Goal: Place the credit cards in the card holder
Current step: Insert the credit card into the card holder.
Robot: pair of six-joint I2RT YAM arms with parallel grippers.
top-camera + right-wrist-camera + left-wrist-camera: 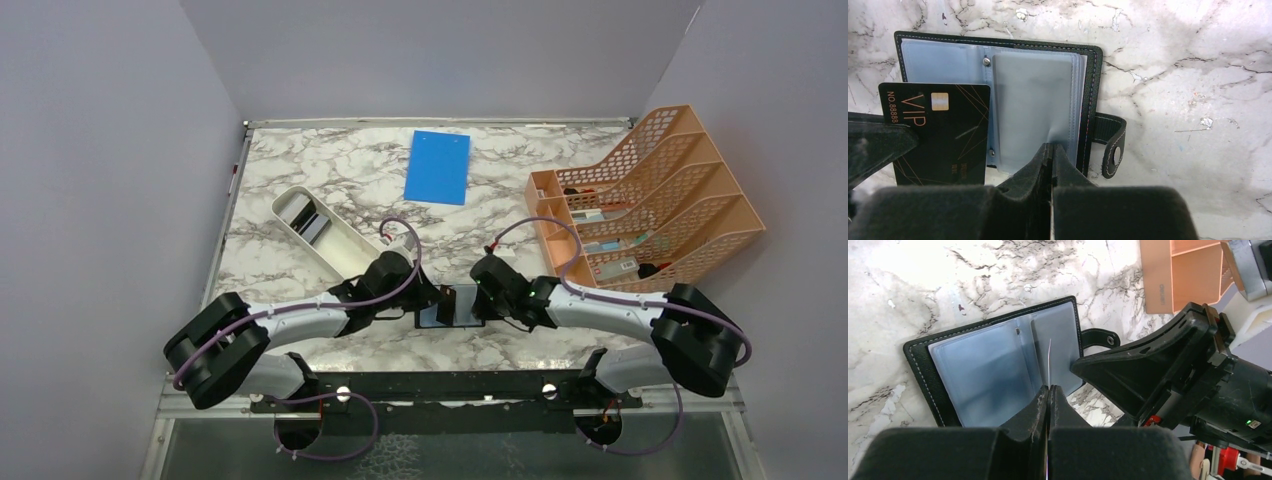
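The card holder (pixel 452 305) lies open on the marble between my two grippers, its grey-blue pockets (pixel 1033 100) facing up and its snap tab (pixel 1113 145) at the right. My left gripper (pixel 1049 389) is shut on a black credit card marked VIP (pixel 935 132), held over the holder's left half. In the left wrist view that card (pixel 1049 355) shows edge-on as a thin white line. My right gripper (pixel 1051 146) is shut on the near edge of a clear pocket sleeve of the holder.
A white oblong tray (pixel 320 232) sits at the back left with dark flat things in it. A blue board (pixel 438 166) lies at the back middle. An orange mesh rack (pixel 650 195) fills the right side, close behind my right arm.
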